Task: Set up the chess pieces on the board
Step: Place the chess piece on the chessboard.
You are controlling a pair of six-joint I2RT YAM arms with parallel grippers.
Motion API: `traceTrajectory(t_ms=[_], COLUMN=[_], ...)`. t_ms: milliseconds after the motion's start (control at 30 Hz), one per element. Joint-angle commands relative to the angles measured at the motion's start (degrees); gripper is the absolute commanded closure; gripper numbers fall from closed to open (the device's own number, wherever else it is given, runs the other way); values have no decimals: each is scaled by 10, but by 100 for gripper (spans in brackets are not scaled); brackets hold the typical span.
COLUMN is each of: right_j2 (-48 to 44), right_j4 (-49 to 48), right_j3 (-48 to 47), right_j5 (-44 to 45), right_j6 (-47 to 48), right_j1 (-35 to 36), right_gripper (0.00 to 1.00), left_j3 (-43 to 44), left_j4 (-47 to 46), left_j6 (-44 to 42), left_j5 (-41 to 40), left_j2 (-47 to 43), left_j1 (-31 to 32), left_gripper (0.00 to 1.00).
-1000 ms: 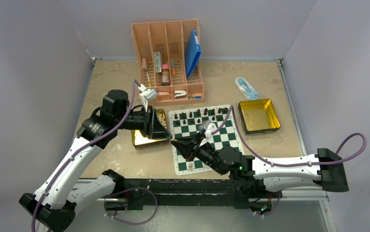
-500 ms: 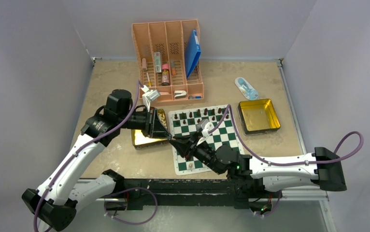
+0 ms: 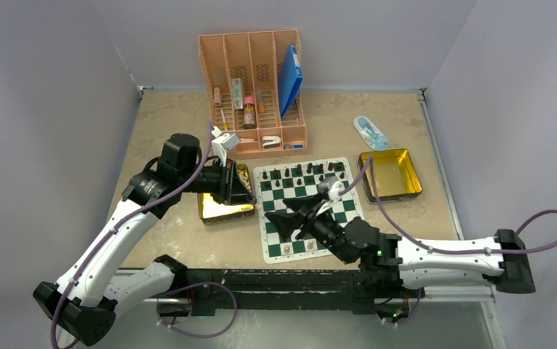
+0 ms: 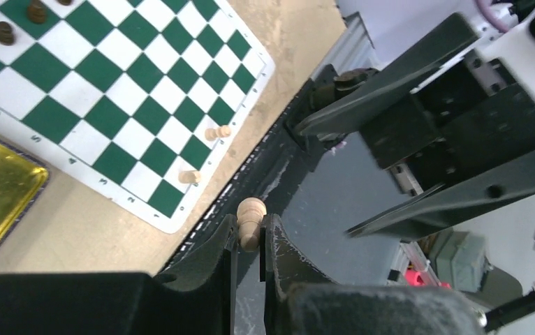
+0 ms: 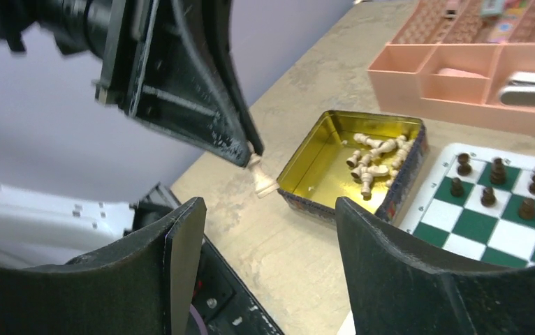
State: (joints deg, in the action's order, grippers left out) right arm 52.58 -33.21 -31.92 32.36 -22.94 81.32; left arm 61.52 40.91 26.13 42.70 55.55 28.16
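The green-and-white board (image 3: 278, 190) lies mid-table. Dark chess pieces (image 3: 301, 172) stand along its far rows, and two pale ones (image 3: 288, 249) stand at its near edge. My left gripper (image 3: 252, 198) hangs between the left gold tin (image 3: 221, 211) and the board, shut on a pale pawn (image 4: 251, 222). In the right wrist view that pawn (image 5: 259, 178) hangs head up from the left fingertips. My right gripper (image 3: 290, 218) is open over the board's left side, with nothing between its fingers (image 5: 181, 237). Several pale pieces (image 5: 376, 157) lie in the tin.
A second gold tin (image 3: 390, 174) sits right of the board. The pink organiser (image 3: 257, 87) with pens, bottles and a blue folder (image 3: 290, 76) stands at the back. A pale blue packet (image 3: 370, 132) lies back right. Walls close in on three sides.
My right gripper has opened and drawn back to the right, away from the left fingertips. My left gripper has shut on the pale pawn and shifted slightly left.
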Motion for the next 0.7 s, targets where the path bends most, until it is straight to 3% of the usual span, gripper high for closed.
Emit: traceTrajectory(t_ms=[0, 200, 467, 667], right_j2=[-69, -67, -8, -4], right_j4=[127, 271, 265, 241], right_j3=[-17, -74, -69, -64], right_j5=[121, 112, -8, -113], right_j6=[-140, -130, -104, -90], right_j1=[-11, -69, -247, -441], right_gripper=[29, 33, 37, 42], left_j3=[21, 26, 27, 24], left_j4=[-7, -34, -42, -50], left_j6=[-21, -14, -6, 3], left_j5=[-59, -85, -98, -185], left_j2=[7, 5, 10, 50], left_j1=[7, 20, 39, 135], left_gripper=[100, 100, 100, 100])
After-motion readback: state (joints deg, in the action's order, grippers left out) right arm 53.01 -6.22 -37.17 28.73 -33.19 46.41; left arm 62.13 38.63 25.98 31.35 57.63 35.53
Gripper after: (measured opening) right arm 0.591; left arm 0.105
